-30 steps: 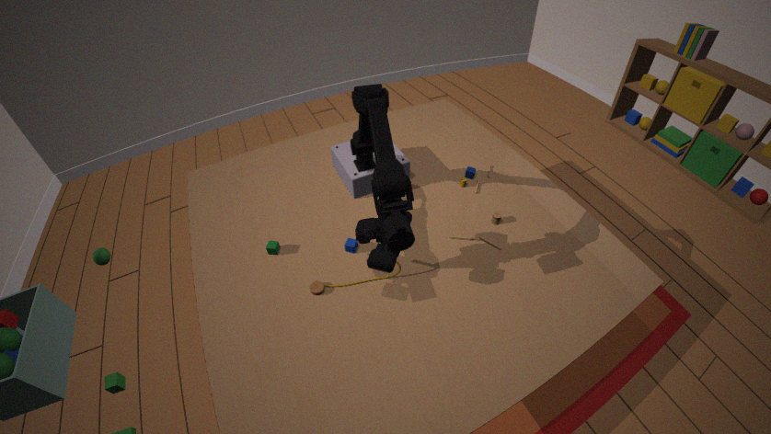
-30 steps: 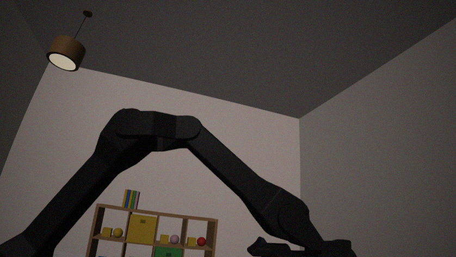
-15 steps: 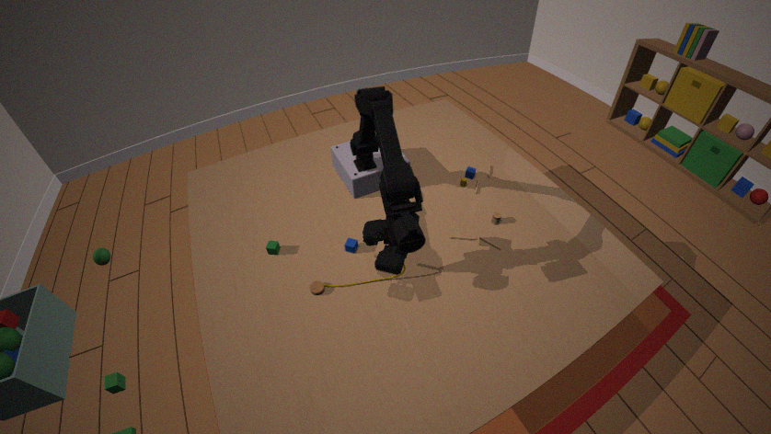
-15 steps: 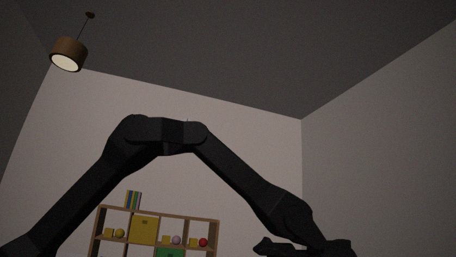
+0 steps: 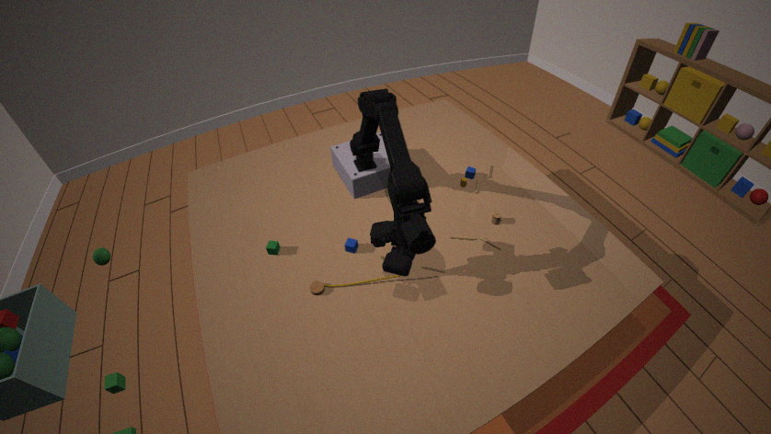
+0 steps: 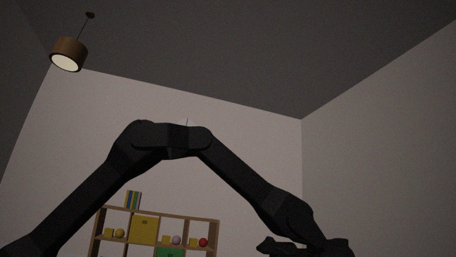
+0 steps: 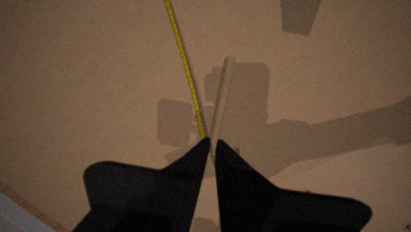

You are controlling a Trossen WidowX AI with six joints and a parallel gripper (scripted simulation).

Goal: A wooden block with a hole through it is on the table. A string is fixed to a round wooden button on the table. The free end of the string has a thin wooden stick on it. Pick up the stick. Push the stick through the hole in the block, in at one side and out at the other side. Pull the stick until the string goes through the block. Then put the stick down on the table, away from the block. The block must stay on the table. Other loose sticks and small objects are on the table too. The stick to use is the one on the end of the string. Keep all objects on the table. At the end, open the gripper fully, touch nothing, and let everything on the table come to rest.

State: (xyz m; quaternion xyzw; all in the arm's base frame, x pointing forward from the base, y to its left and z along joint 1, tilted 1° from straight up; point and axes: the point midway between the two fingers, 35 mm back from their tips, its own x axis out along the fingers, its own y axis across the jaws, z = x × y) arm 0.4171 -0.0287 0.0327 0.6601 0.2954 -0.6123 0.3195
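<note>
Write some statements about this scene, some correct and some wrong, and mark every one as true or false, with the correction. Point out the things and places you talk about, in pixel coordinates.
1. The gripper (image 5: 400,272) (image 7: 212,142) is shut on a thin wooden stick (image 7: 223,100). True.
2. The string (image 5: 361,281) (image 7: 184,59) is blue. False: it is yellow.
3. The string runs from the round wooden button (image 5: 316,288). True.
4. The green cube (image 5: 272,247) on the mat (image 5: 334,366) touches the button. False: they lie apart.
5. The red ball (image 5: 759,197) (image 6: 203,242) is in the shelf unit (image 5: 712,65) (image 6: 161,213). True.

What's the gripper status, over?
Gripper shut on stick. Yellow string runs nearly straight to button. Block with hole: cannot tell.
</note>
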